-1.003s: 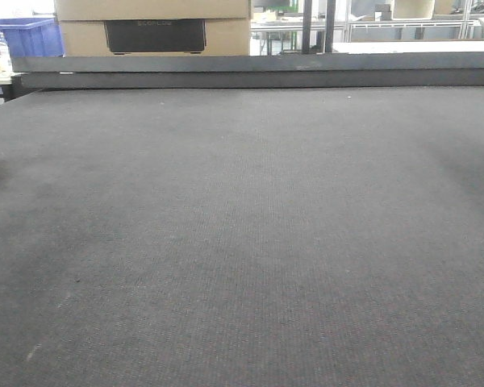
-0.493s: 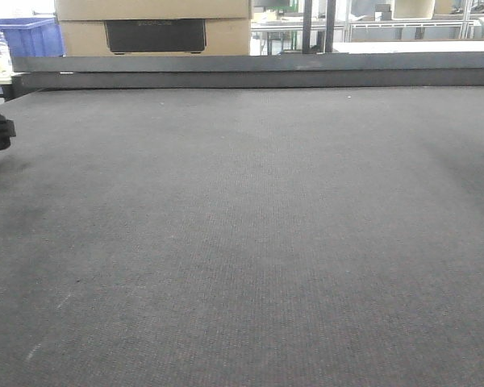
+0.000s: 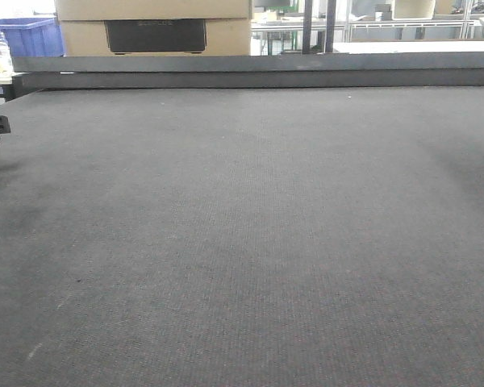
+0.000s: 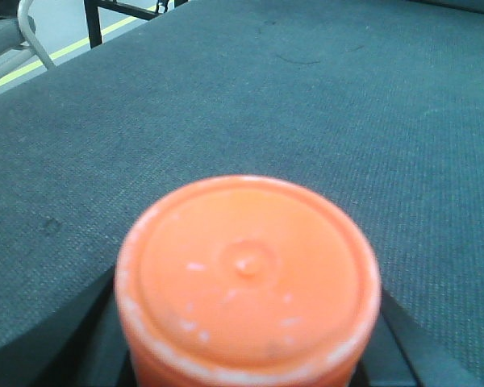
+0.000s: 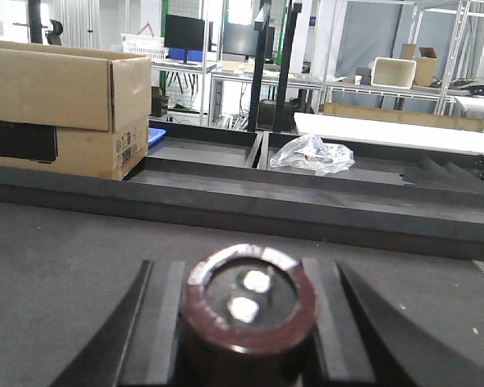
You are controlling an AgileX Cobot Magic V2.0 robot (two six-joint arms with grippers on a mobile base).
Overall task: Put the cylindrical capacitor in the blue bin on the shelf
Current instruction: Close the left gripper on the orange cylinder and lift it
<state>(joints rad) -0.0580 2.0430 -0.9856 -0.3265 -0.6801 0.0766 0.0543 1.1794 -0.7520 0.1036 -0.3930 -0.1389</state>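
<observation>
My right pincer pinched the capacitor between its two fingers. The end with two silver spots was turned to the camera. Under it was the dark mat. Ahead to the left stood a cardboard box, and ahead a little to the right lay a crumpled plastic bag. My left pincer gripped an orange cylinder.

Cylindrical capacitor between right fingers; capped cylinder between left fingers.
</observation>
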